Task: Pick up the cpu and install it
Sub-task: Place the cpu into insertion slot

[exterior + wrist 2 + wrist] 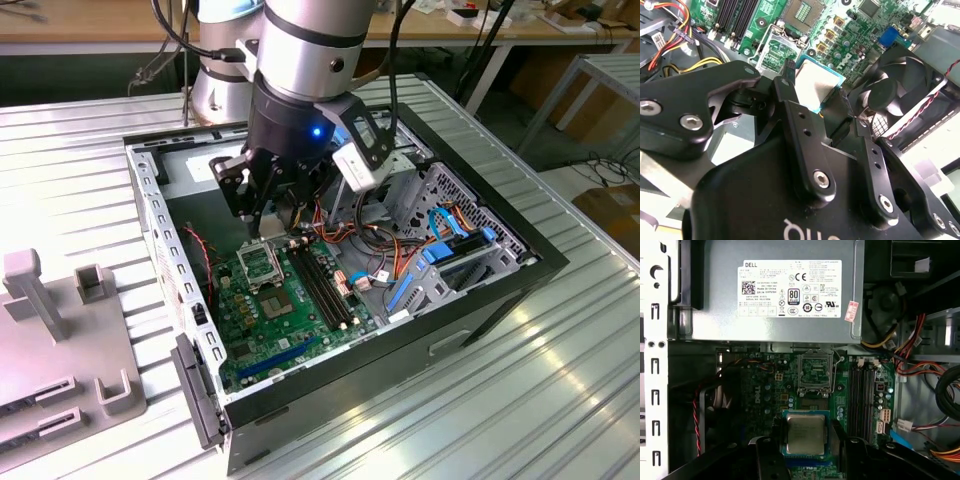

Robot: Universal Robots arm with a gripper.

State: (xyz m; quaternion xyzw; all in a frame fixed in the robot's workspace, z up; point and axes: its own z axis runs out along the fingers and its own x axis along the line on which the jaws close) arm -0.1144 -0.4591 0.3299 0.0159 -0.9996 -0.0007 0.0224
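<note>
Carrying step, pick done: we log the tool point(806, 440) clamped on the cpu point(805, 432) by two opposite edges, with the silver top up and the cpu clear of the board point(765, 395). The socket point(815, 374) looks empty and lies below the tool, a little off from under the cpu. We judge the install not yet done; it calls for squaring the cpu to the socket and a level, gentle seating.

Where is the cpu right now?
In the first wrist view the cpu is clamped between the gripper's fingers, held above the green motherboard, near the empty socket.
</note>
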